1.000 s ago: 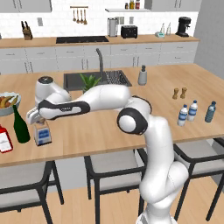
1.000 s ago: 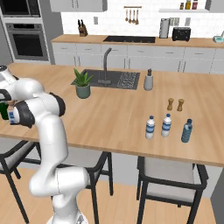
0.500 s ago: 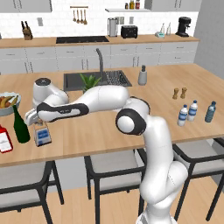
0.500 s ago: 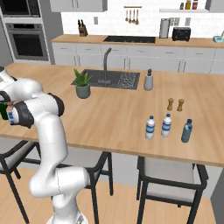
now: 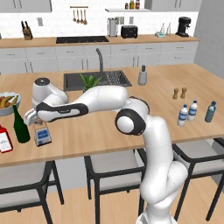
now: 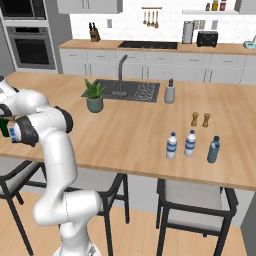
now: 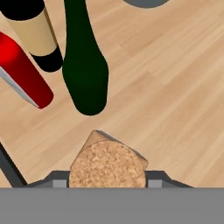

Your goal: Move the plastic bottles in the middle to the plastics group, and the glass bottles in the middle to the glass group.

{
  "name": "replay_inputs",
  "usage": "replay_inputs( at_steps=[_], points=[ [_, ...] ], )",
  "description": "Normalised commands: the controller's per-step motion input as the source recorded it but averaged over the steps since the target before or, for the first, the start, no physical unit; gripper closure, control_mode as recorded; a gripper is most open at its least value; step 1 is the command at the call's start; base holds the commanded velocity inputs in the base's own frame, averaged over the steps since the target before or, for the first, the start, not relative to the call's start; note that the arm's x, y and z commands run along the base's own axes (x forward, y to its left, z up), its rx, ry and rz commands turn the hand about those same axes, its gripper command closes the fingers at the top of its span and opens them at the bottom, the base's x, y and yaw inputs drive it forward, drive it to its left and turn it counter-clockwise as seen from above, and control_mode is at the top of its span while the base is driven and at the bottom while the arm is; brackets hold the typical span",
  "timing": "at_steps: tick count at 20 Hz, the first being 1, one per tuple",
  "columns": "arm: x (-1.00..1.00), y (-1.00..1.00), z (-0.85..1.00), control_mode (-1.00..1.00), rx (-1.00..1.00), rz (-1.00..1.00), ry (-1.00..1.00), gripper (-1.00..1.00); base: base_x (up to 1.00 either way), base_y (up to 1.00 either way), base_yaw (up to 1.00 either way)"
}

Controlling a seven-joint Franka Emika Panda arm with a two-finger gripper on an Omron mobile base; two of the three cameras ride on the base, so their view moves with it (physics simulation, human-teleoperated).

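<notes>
Three bottles near squat bottle [image 5: 42, 133]: green bottle [image 5: 19, 125], red bottle [image 5: 5, 140], black bottle.

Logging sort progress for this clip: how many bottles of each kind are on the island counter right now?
Small plastic water bottles: 3
Green wine bottle: 1
Red white-labelled bottle: 1
Squat cork-stoppered bottle: 1, under the gripper
Black tan-labelled bottle: 1
Total: 7
</notes>
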Motion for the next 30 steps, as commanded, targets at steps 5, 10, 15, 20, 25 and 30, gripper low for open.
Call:
replay_inputs(
  at_steps=[5, 10, 15, 20, 25, 30],
  points=[
    [0.0, 0.0, 0.0, -1.0, 0.0, 0.0, 0.0, -1.0, 0.0, 0.0, 0.0],
    [0.0, 0.0, 0.0, -1.0, 0.0, 0.0, 0.0, -1.0, 0.0, 0.0, 0.0],
    [0.0, 0.0, 0.0, -1.0, 0.0, 0.0, 0.0, -1.0, 0.0, 0.0, 0.0],
    [0.0, 0.0, 0.01, -1.0, 0.0, 0.0, 0.0, -1.0, 0.0, 0.0, 0.0],
    [-0.29, -0.39, 0.15, -1.0, 0.06, -0.02, 0.0, -1.0, 0.0, 0.0, 0.0],
    [-0.76, -0.97, 0.01, -1.0, 0.25, -0.12, -0.03, -1.0, 0.0, 0.0, 0.0]
  ],
)
